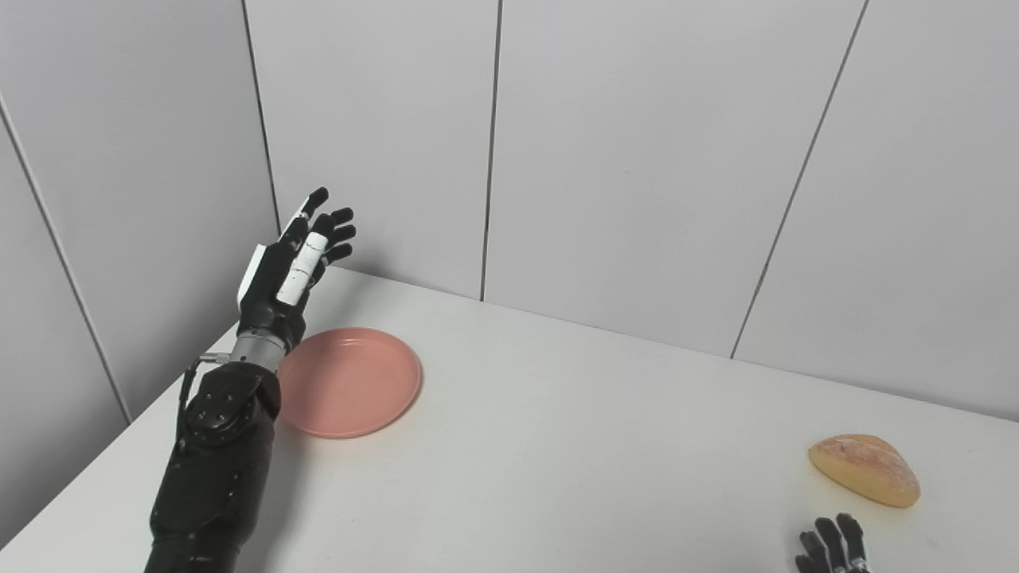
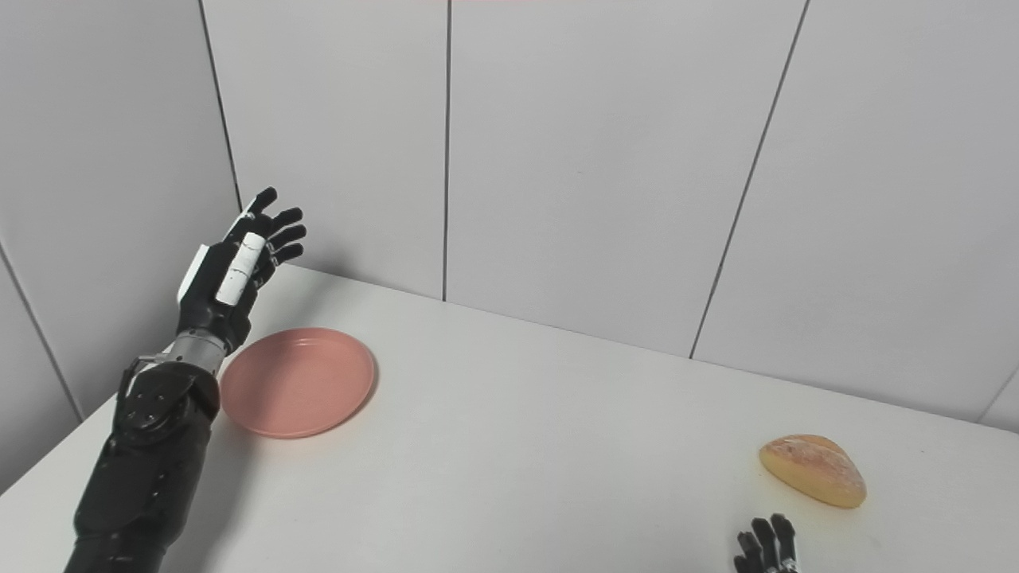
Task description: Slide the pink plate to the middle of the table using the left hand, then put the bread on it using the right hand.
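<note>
Left eye view and right eye view show one scene: a white tabletop [image 1: 557,446] set into a corner of pale grey wall panels [image 1: 637,159]. On the left, the left robot hand [image 1: 298,259] is raised above the tabletop with its fingers [image 1: 338,232] spread wide and pointing up and away toward the wall, holding nothing. Just below and to the right of its wrist sits the pink plate [image 1: 350,382], flat on the tabletop, right side up and bare, its near-left rim partly hidden behind the forearm; whether the arm touches the rim I cannot tell. The plate is round, so it has no long axis to speak of. Well apart from it, far over on the right side, lies the bread [image 1: 865,468], a golden half-loaf shape resting on the tabletop with its domed crust up. Its long axis runs from upper left to lower right across the picture, the thicker rounded end at the right. Just below the bread, near it but apart, the right robot hand [image 2: 766,547] barely rises over the bottom edge; only dark fingertips show, pointing up toward the bread, slightly separated, and I cannot tell from them how wide that hand is.
</note>
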